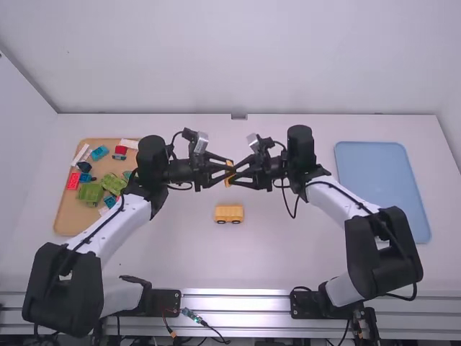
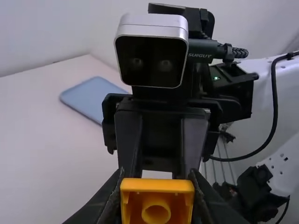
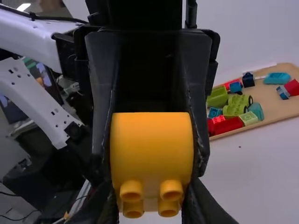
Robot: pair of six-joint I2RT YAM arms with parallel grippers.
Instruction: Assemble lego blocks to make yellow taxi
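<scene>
Clasping 1 orange block (image 3: 152, 144), 4 fingers (image 1: 217, 157) meet above the white table (image 1: 166, 252), wall (image 1: 238, 58) behind.

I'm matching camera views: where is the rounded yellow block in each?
High view: the rounded yellow block, central, beyond the wheeled yellow block.
Left wrist view: between the fingers of the left gripper.
Right wrist view: between the fingers of the right gripper.
Shared landmark: the right gripper, in all three.
</scene>
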